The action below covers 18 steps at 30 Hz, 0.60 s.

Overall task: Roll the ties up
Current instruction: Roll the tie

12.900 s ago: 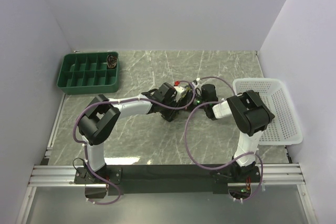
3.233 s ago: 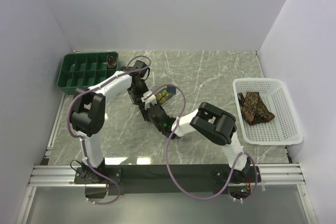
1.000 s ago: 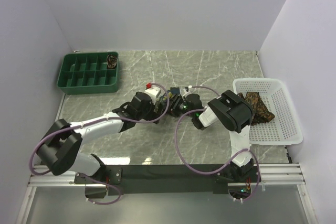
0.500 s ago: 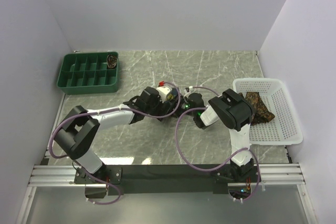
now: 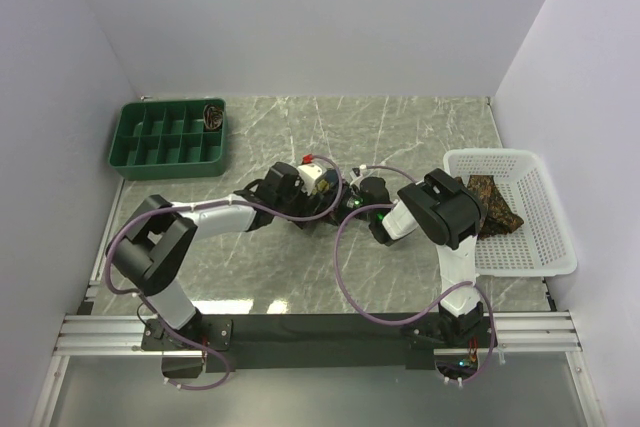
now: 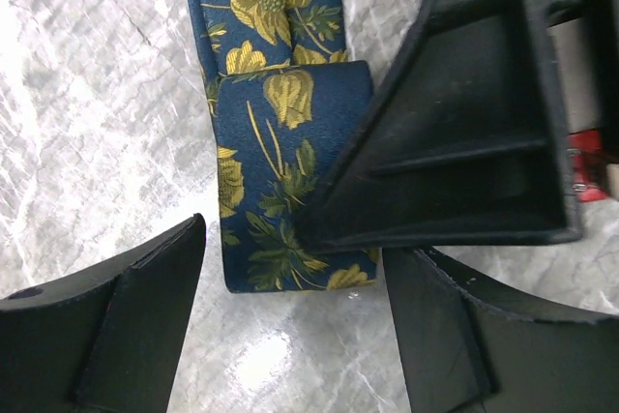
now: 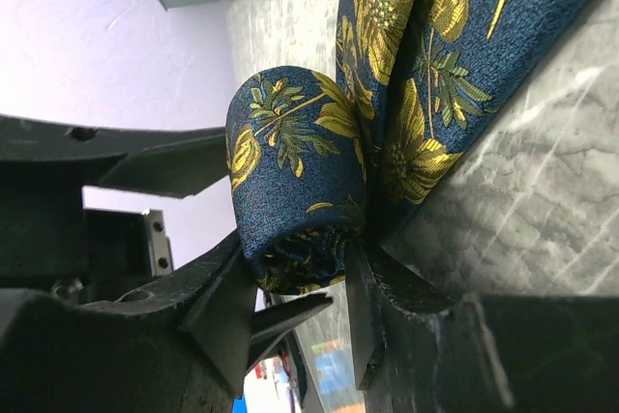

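Note:
A dark navy tie (image 6: 280,166) with yellow flowers lies on the marble table, its near end wound into a roll (image 7: 290,157). My right gripper (image 7: 295,282) is shut on that roll, one finger on each side. One right finger (image 6: 455,132) lies over the roll in the left wrist view. My left gripper (image 6: 295,244) is open, its fingers (image 6: 126,321) straddling the roll's end without touching it. From above, both grippers (image 5: 325,195) (image 5: 352,199) meet mid-table and hide the tie. Brown patterned ties (image 5: 487,204) lie in the basket.
The white mesh basket (image 5: 520,259) stands at the right edge. A green compartment tray (image 5: 150,164) sits at the back left with a rolled tie (image 5: 213,115) in its far right compartment. White walls close in three sides.
My left arm has slid slightly left, and its jaws have opened much wider. The right gripper has moved and closed on the roll.

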{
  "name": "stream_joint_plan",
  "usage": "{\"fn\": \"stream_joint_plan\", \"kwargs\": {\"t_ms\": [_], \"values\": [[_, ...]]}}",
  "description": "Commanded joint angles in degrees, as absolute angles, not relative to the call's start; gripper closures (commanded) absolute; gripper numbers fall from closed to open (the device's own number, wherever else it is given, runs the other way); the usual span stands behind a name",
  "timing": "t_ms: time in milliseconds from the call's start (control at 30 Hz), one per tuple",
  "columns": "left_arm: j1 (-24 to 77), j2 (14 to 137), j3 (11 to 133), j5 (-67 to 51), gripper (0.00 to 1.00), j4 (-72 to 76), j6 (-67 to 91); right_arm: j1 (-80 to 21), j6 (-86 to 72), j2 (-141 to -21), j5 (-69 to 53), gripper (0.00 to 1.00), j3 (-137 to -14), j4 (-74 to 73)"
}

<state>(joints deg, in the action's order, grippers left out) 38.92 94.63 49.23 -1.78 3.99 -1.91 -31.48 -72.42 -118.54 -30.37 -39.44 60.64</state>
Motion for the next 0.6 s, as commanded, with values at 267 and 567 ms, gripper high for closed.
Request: {"fn": "stream_joint_plan", "kwargs": {"t_ms": [267,567], "values": [[38.5,99.1,53.7,-4.8,0.38,3.3,2.1,-31.6,-73.2,-119.5,-33.3,1.00,-38.5,54.0],[38.4,99.6,54.2,-4.4,0.59,1.4,3.5,-30.2,-69.8,-114.4,-32.2,0.58,-37.6,51.2]]}}
